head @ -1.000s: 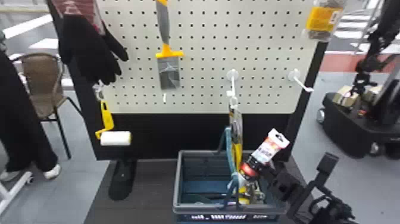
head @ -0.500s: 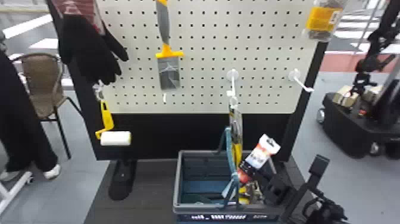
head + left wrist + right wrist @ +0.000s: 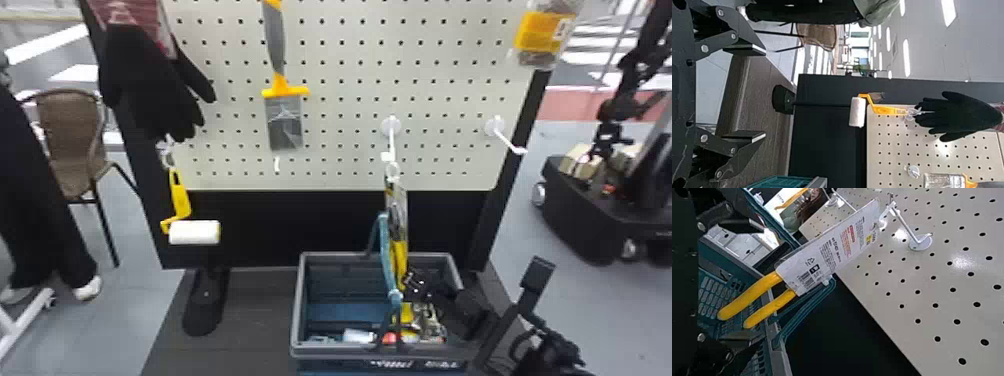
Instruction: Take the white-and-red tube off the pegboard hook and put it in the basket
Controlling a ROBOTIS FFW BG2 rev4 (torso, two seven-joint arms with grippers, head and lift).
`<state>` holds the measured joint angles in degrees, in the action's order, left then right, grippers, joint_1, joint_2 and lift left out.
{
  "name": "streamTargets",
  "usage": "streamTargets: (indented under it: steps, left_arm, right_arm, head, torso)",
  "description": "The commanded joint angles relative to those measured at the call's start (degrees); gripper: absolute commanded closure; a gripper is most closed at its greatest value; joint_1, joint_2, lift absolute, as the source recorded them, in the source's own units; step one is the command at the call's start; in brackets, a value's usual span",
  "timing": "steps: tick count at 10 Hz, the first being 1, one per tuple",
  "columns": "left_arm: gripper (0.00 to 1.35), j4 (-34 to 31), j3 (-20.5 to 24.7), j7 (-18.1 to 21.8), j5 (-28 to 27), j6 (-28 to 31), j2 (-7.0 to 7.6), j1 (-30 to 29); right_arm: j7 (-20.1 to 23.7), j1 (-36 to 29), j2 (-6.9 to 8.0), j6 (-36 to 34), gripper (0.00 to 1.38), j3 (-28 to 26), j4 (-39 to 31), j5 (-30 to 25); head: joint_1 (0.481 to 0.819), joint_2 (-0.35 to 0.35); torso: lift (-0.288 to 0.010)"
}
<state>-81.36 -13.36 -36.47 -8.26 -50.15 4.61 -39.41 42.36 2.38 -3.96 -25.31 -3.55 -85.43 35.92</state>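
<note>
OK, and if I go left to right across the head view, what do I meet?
Brown chair, white paint roller, yellow-and-grey tool, yellow-handled tool, bare white hook, black wheeled base.

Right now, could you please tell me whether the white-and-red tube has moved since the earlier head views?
Yes, down and to the view's left: the tube stuck up over the basket's right part, and now lies low inside, behind its front rim.
</note>
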Motion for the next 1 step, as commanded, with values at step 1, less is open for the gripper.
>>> streamTargets:
  steps: [1]
  left_arm:
    - [0.52, 0.0, 0.0, 0.0, 0.0, -0.1, -0.04, 0.0]
  right_arm:
    - [0.0, -0.1, 0.00, 0.0, 0.12, -0.1, 0.0, 0.1]
  head:
    - [0.549, 0.000]
  torso:
    - [-0.100]
